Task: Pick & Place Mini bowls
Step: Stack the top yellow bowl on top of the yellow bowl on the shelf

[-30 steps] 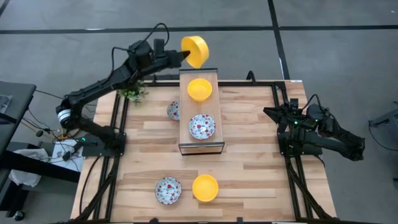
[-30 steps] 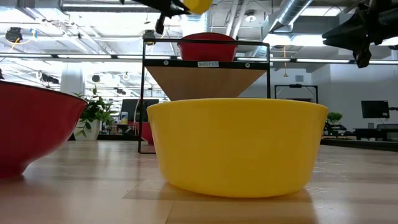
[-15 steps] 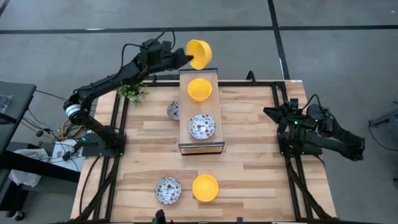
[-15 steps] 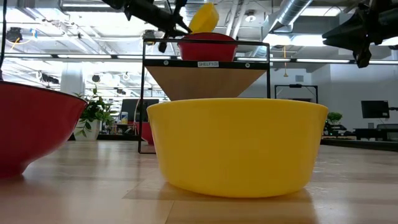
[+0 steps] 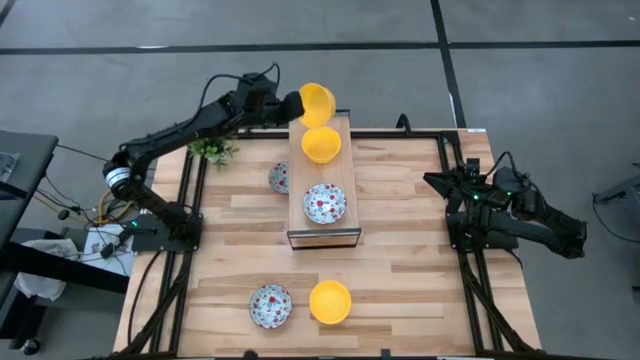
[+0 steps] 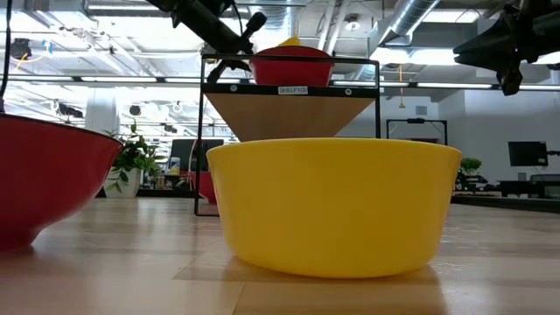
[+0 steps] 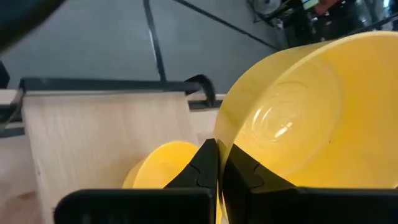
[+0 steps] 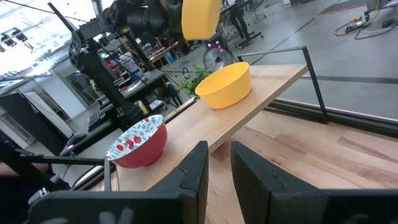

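Note:
My left gripper is shut on a plain yellow mini bowl, held tilted over the far end of the raised wooden shelf. On the shelf sit another yellow bowl and a floral bowl. A second floral bowl shows partly beside the shelf's left side, on the table. Near the table's near edge rest a floral bowl and a yellow bowl. My right gripper waits open at the table's right side, touching nothing. My left gripper pinches the held yellow bowl by its rim, one finger inside the bowl and one outside. The fingers come roughly level from the table's left side. The bowl is lifted clear, tipped on its side with its opening toward the left and partly upward.
A small green potted plant stands at the table's far left corner, under the left arm. The shelf's black frame rises above the table. Bare wood lies between the shelf and the right arm.
My left gripper has come down and toward the table's near edge, carrying the yellow bowl from beyond the shelf's far end to just above it. In the low view the bowl has dropped behind the floral bowl on the shelf. The gripper has stayed shut on the bowl.

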`<move>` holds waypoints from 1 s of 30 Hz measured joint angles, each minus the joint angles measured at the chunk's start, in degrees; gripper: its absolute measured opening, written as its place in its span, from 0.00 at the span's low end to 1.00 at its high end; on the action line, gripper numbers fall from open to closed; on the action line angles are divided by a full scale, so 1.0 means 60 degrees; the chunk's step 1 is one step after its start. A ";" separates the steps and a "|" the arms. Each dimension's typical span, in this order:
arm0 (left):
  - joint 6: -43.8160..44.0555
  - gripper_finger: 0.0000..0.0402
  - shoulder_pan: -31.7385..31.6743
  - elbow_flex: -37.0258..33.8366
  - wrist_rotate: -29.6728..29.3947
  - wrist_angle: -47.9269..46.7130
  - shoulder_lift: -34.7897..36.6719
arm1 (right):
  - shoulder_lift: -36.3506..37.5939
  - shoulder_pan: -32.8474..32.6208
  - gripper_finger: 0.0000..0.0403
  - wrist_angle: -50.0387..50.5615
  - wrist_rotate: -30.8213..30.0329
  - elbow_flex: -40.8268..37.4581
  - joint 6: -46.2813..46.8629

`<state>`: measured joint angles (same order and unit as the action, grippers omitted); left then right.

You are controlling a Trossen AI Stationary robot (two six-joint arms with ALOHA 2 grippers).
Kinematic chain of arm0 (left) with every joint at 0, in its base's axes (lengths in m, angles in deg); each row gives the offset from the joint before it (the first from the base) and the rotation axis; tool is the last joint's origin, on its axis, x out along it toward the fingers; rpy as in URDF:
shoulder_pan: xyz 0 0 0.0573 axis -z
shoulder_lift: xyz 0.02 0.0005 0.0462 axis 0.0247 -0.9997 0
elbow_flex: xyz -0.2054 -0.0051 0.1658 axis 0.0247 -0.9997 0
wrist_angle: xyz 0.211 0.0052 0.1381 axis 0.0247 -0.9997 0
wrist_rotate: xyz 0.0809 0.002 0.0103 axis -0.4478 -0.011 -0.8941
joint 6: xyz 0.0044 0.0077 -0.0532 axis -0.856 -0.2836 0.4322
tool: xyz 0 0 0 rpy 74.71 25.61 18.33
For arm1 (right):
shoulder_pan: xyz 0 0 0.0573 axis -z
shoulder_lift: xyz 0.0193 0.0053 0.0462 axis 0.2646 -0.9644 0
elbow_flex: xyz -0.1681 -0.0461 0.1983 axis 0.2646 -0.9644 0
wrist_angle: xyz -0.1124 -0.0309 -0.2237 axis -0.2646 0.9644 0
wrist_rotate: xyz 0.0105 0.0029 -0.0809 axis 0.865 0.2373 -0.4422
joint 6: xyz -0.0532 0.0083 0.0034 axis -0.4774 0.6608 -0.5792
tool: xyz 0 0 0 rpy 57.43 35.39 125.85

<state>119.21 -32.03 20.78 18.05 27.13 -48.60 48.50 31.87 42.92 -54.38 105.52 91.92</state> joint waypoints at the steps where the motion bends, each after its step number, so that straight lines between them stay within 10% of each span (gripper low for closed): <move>1: 0.0047 0.01 0.0059 -0.0004 -0.0043 -0.0100 -0.0015 | 0.0000 -0.0001 0.14 0.0001 0.0000 0.0000 0.0000; 30: 0.0670 0.01 0.0641 -0.0022 -0.0154 -0.1876 -0.0701 | -0.0003 0.0000 0.14 0.0292 -0.0025 0.0000 0.0000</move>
<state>123.23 -28.19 20.65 17.13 15.87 -52.81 48.48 31.87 44.68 -54.53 105.52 91.92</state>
